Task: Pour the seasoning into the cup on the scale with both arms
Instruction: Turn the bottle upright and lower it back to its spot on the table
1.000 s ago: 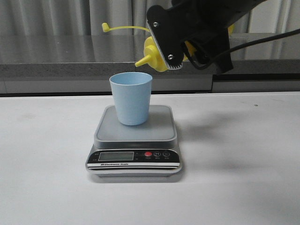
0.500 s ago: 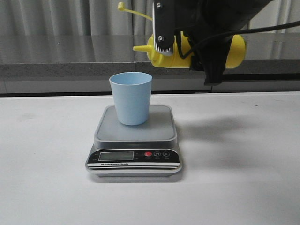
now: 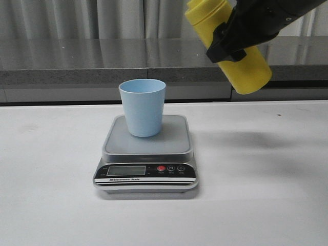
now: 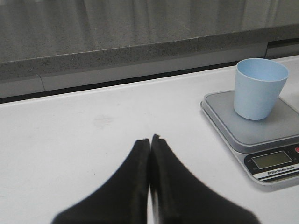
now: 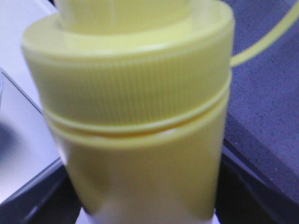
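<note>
The pale blue cup (image 3: 143, 106) stands upright on the grey platform of the scale (image 3: 147, 146); both also show in the left wrist view, cup (image 4: 259, 87) and scale (image 4: 247, 133). My right gripper (image 3: 241, 31) is shut on the yellow seasoning bottle (image 3: 246, 61) and holds it high, right of the cup, tilted with its top toward the upper left; the nozzle is out of view. In the right wrist view the bottle (image 5: 140, 116) fills the picture, its tether (image 5: 266, 39) at one side. My left gripper (image 4: 150, 140) is shut and empty over the table, left of the scale.
A grey stone ledge (image 3: 77, 72) runs along the back of the white table (image 3: 266, 195). The scale's black front panel has an LCD (image 3: 125, 170) and a red button (image 3: 161, 168).
My right gripper has turned the bottle from nozzle down toward the cup, through level, to tilted upward, and has moved it to the right. The cup and scale have not moved.
</note>
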You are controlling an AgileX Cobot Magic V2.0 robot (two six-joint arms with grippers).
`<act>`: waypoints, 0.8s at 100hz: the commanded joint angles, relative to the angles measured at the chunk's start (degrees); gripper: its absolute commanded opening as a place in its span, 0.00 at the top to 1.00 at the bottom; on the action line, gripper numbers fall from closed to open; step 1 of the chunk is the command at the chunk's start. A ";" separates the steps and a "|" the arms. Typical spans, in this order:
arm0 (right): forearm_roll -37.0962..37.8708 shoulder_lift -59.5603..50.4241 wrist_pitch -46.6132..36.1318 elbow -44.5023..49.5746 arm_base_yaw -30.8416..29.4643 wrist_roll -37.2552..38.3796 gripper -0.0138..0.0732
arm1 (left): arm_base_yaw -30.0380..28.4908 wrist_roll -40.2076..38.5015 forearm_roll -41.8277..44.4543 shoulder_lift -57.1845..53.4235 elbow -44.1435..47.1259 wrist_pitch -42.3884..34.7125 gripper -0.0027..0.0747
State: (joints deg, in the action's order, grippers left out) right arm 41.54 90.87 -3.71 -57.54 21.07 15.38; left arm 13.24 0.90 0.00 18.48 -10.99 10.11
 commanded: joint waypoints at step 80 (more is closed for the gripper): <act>-29.11 8.37 -52.01 18.76 -10.85 -8.74 0.91 | -0.14 -0.49 0.00 0.44 -1.60 -4.71 0.99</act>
State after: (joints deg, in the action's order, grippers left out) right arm 12.78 100.15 -48.44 -37.70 10.56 5.85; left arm 13.24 0.90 0.00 18.48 -10.99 10.11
